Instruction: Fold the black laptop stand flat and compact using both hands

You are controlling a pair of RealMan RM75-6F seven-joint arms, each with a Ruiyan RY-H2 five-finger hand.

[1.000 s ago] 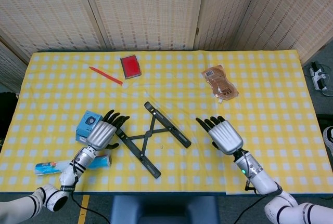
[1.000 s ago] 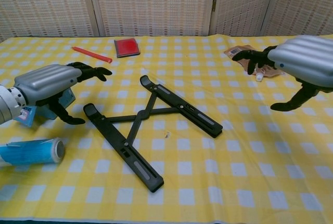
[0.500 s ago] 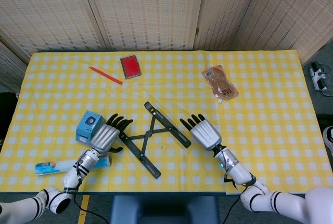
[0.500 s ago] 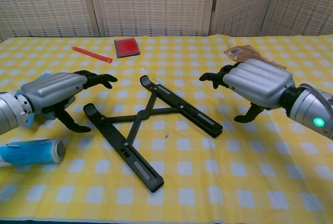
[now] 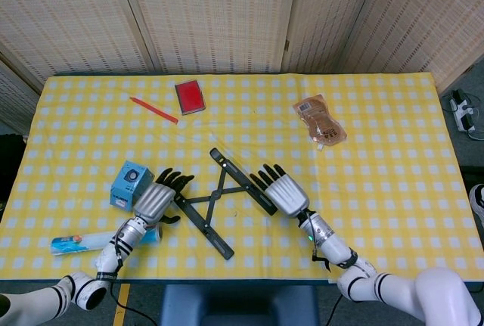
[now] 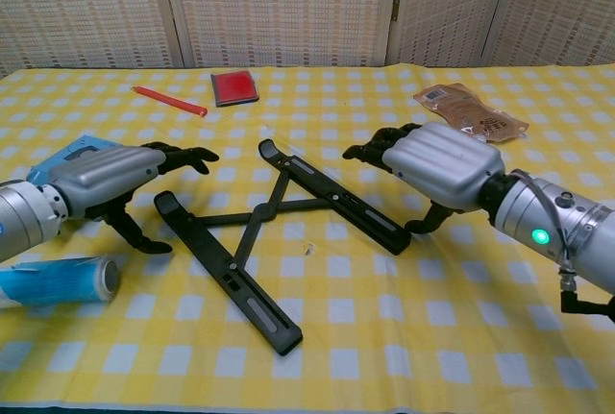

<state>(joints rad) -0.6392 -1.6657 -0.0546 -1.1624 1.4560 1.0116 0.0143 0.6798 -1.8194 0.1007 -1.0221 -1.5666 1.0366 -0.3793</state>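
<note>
Lying nearest on the yellow checked worktop (image 6: 461, 356), a blue tube (image 6: 53, 280), with the black laptop stand (image 6: 279, 231) sprawling unfolded in an X just beyond, flat at mid-worktop between both hands. Hovering at the stand's left rail, the left hand (image 6: 101, 176) with fingers (image 6: 183, 156) spread and holding nothing, a blue box (image 5: 127, 182) sitting just behind it; poising over the right rail's near end, the right hand (image 6: 437, 164), fingers likewise apart and empty, thumb reaching down beside the rail. Resting farther back, a brown pouch (image 6: 471, 111), a red pen (image 6: 170, 100) and a red card case (image 6: 233, 86).
</note>
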